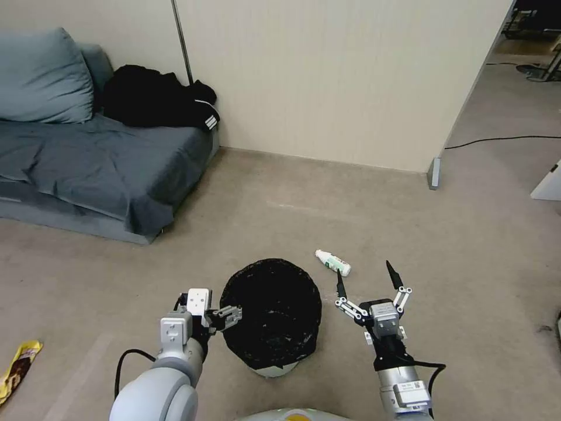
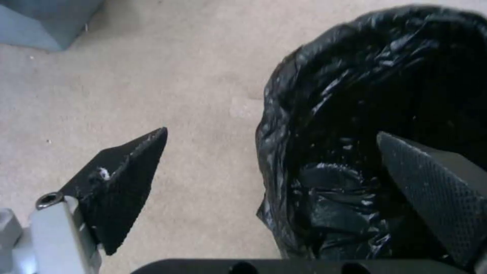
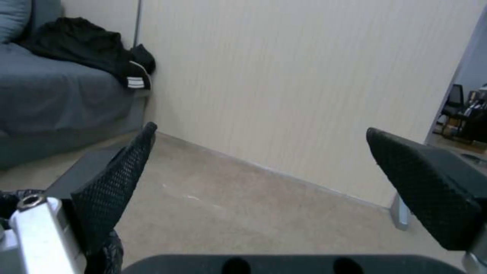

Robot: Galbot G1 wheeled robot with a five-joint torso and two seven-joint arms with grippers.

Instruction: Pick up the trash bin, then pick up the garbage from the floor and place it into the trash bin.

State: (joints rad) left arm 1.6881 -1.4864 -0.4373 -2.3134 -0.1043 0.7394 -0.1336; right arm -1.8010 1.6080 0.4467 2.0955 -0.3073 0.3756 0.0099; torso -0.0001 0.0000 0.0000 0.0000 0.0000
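Straddling the rim of the trash bin point(image 1: 272, 316), my left gripper point(image 1: 229, 316) sits at the bin's left edge with its fingers spread wide. From my left wrist, one finger point(image 2: 121, 182) hangs outside over the carpet and the other point(image 2: 436, 194) reaches inside over the crinkled black bag; neither clearly presses the liner, so I am around the rim rather than clamped on it. The bin point(image 2: 355, 152) stands upright on the floor just in front of me, its black bag folded over the rim and a sliver of white base showing underneath in my head view.

My right gripper point(image 1: 368, 278) is raised to the right of the bin, fingers pointing away from me and splayed wide apart, holding nothing. Through my right wrist camera, the two textured fingers point(image 3: 114, 182) frame the beige wall and the carpet below it.

A white bottle with a green label point(image 1: 333, 262) lies on its side on the floor, just beyond my right gripper and close to the bin's far right edge. A yellow snack wrapper point(image 1: 17, 369) lies on the carpet well off to my left.

Farther back on the left stands a grey sofa point(image 1: 87, 158) with a cushion and a black garment point(image 1: 158, 96) heaped on it against the wall.
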